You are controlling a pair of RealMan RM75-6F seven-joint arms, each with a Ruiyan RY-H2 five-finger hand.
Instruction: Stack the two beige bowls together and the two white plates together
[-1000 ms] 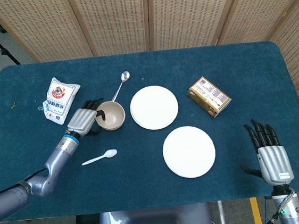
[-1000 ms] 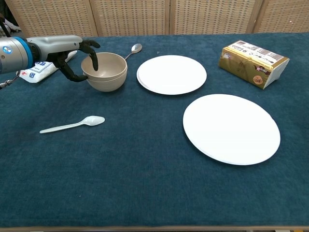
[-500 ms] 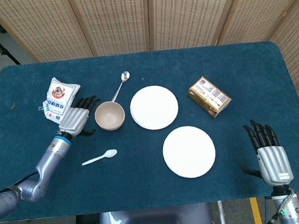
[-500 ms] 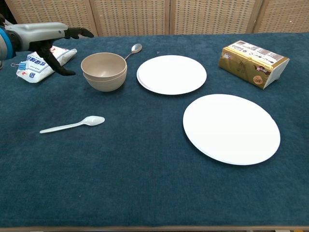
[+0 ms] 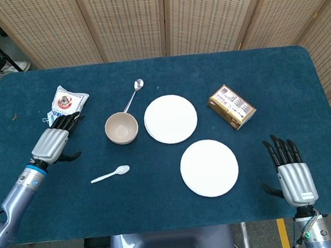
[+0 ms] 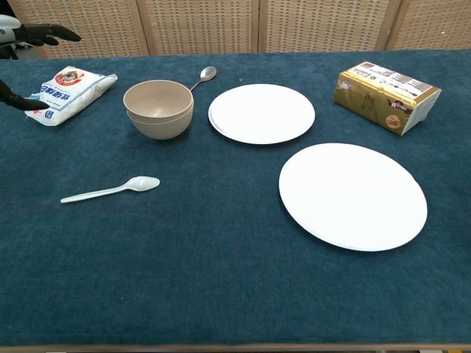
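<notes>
Hovering left hand had fingers spread, empty, beside snack bag | right hand splayed, empty, at table's near right edge | stacked beige bowls sat between metal spoon and plastic spoon | far white plate and near white plate lay apart | gold packet far right.

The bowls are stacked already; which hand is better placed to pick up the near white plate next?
Right, probably. The right hand is open on the same side as the near white plate; the left hand, also open, sits beyond the stacked bowls.
</notes>
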